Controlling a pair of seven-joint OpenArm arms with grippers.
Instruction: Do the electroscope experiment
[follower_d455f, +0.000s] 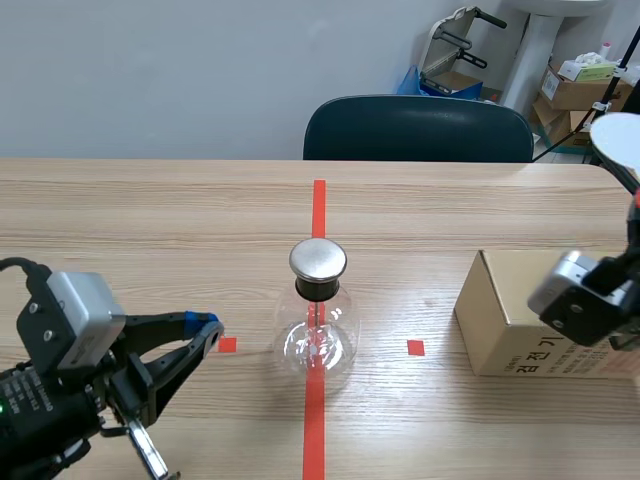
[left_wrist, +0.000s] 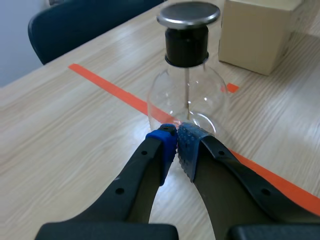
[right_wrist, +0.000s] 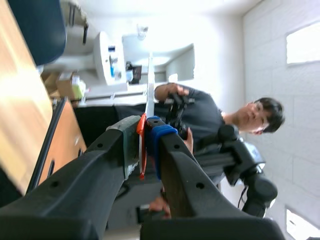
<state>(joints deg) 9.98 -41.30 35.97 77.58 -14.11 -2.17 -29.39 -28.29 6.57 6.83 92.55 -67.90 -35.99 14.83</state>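
Note:
The electroscope (follower_d455f: 318, 320) is a clear glass flask with a black neck and a round metal cap (follower_d455f: 318, 259), standing on the red tape line at the table's middle. In the left wrist view the flask (left_wrist: 187, 95) stands just ahead of my left gripper (left_wrist: 176, 137), whose blue pads meet with nothing between them. That left gripper (follower_d455f: 205, 330) sits low, left of the flask. My right gripper (right_wrist: 149, 125) is raised at the far right, pointing away from the table, shut on the orange-red handle (right_wrist: 142, 145) of a white disc (follower_d455f: 620, 140).
A cardboard box (follower_d455f: 520, 320) lies on the table right of the flask, under my right arm. A dark chair (follower_d455f: 418, 128) stands behind the far edge. A person (right_wrist: 210, 115) shows in the right wrist view, off the table.

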